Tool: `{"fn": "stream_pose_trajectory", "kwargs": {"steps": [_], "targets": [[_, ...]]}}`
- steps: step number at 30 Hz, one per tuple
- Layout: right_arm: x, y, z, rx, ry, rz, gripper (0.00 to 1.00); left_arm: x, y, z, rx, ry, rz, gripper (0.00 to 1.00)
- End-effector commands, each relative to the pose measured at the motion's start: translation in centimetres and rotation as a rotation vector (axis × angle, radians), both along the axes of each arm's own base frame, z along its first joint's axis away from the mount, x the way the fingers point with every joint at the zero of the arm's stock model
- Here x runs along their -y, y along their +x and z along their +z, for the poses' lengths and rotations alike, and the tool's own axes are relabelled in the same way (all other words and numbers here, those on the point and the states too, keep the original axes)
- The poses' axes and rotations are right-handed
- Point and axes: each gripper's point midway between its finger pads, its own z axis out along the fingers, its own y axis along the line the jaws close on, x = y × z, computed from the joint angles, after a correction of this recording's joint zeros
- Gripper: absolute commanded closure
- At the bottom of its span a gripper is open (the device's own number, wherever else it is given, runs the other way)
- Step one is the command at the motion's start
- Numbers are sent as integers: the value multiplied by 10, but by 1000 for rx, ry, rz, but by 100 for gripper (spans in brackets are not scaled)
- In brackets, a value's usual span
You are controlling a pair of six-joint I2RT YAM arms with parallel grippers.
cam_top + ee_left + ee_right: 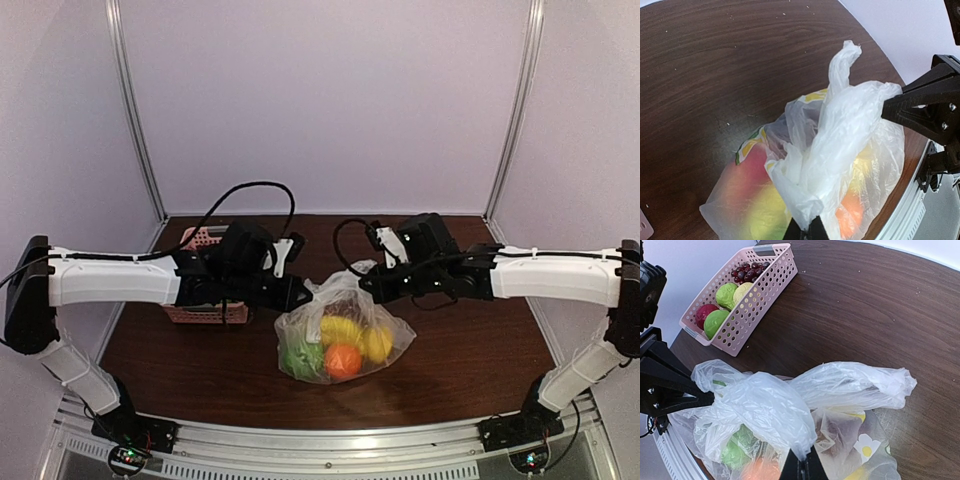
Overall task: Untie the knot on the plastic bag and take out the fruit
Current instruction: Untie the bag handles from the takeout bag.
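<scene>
The clear plastic bag [338, 296] lies at the table's middle with fruit inside: an orange [342, 360], a long yellow one [343, 328] and a green ball [298, 356]. A dark red one [747, 167] shows through the film in the left wrist view. My left gripper [306, 293] [809, 229] is shut on a fold of the bag's upper film [815, 195]. My right gripper [364, 286] [802, 466] is shut on another fold of film [765, 405]. One handle loop [855, 385] lies free. I see no tight knot between the loops.
A pink slotted basket [765, 290] stands at the back left, partly under my left arm [205, 313]. It holds dark grapes [747, 271], two light green fruits and a red one. The table's near edge rail [330, 440] runs just in front of the bag.
</scene>
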Motion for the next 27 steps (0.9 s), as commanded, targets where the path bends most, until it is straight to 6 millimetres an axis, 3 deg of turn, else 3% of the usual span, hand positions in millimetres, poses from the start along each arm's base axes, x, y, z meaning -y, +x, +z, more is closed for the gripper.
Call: {"fn": "stream_pose_trajectory", "kwargs": {"steps": [1,9,12,27], "targets": [[10,2,12,11,19,-24,100,-7,3,11,26,-26,5,100],[11,-5,49,69,27,31,61,2,-3,22,55,-57,-68,100],[9,-4,55,81,-9,59,52,3,-4,21,52,-61,-76,100],[-34,5,36,35,-97,270,37,4,-4,21,43,-70,-76,100]]}}
